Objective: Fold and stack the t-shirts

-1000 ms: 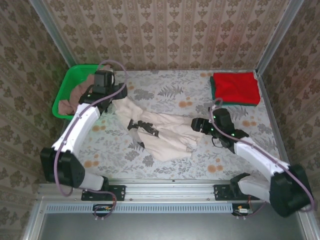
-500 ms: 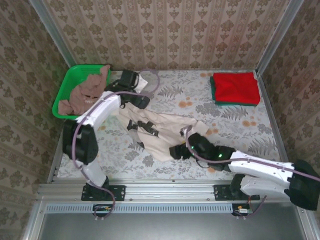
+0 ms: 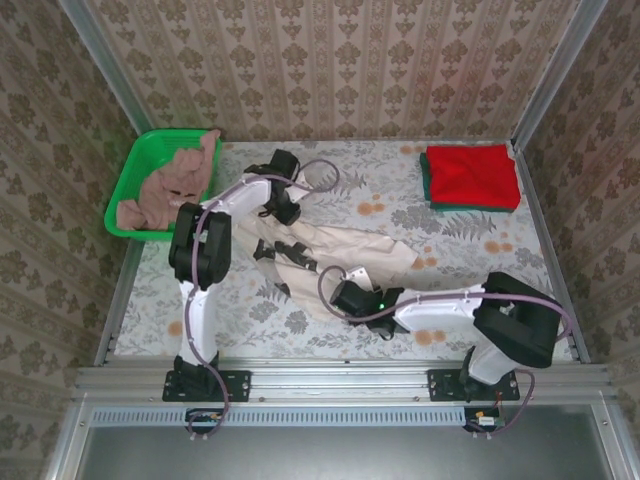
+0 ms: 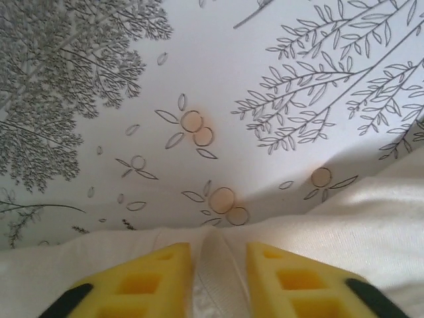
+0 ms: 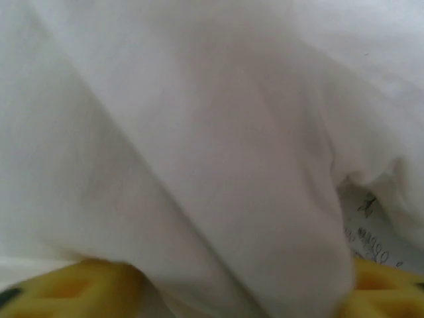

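**Worktop.** A leaf-patterned grey and white worktop [image 3: 470,250] carries all items.

**Cream shirt.** A large cream cloth t-shirt [image 3: 340,250] lies crumpled and unfolded at mid-worktop. It is the reference point for the entries below.

**Basket.** A green plastic mesh basket [image 3: 143,160] stands close beside the left end of the cream shirt. A dusty pink-brown t-shirt [image 3: 170,185] is heaped inside it.

**Stack.** Well apart to the far right, a bright red t-shirt [image 3: 468,175] lies folded on a dark green t-shirt [image 3: 425,188], whose edge shows beneath.

**Left pincer.** From above, the left pincer [image 3: 283,208] sits at the cream shirt's far left edge, with its arm crossing part of the cloth. The left wrist view supplies the detail: yellow fingers [image 4: 149,281] are closing on a raised ridge of cream hem, not yet grasping it, with bare worktop beyond.

**Right pincer.** From above, the right pincer [image 3: 343,297] sits at the shirt's near edge. In the right wrist view its yellow fingers [image 5: 73,285] stand wide apart, released. Cream cloth is bunched between and over them and blocks the sight beyond.
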Action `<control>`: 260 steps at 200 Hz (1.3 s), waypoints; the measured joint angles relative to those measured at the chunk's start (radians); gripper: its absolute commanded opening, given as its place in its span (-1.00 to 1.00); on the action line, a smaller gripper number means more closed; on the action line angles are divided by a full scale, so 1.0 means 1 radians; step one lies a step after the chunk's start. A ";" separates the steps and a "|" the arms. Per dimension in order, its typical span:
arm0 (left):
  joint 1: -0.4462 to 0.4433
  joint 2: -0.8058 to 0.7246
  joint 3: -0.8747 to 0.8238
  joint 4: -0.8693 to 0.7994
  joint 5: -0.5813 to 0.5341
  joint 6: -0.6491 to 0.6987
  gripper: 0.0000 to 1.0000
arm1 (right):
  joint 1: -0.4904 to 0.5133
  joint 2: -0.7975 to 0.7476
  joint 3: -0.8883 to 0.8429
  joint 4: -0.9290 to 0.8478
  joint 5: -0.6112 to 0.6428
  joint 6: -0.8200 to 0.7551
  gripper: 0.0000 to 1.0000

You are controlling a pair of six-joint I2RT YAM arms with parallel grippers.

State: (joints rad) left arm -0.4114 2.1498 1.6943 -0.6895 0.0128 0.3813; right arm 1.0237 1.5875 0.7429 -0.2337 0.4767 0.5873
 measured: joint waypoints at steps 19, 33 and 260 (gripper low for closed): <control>0.056 -0.005 0.000 -0.007 0.047 -0.035 -0.78 | -0.063 0.036 0.069 -0.047 0.025 -0.036 -0.51; 0.101 -0.020 -0.011 -0.008 0.068 -0.067 -0.87 | -0.126 0.053 0.118 -0.062 0.032 -0.078 -0.58; 0.061 0.127 0.243 -0.099 0.017 -0.028 -0.85 | -0.340 0.149 0.139 0.123 -0.236 -0.114 0.42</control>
State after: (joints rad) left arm -0.3508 2.2768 1.9369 -0.7883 0.0296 0.3534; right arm 0.6838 1.7363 0.8818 -0.1108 0.2405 0.4736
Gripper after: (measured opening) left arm 0.146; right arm 0.777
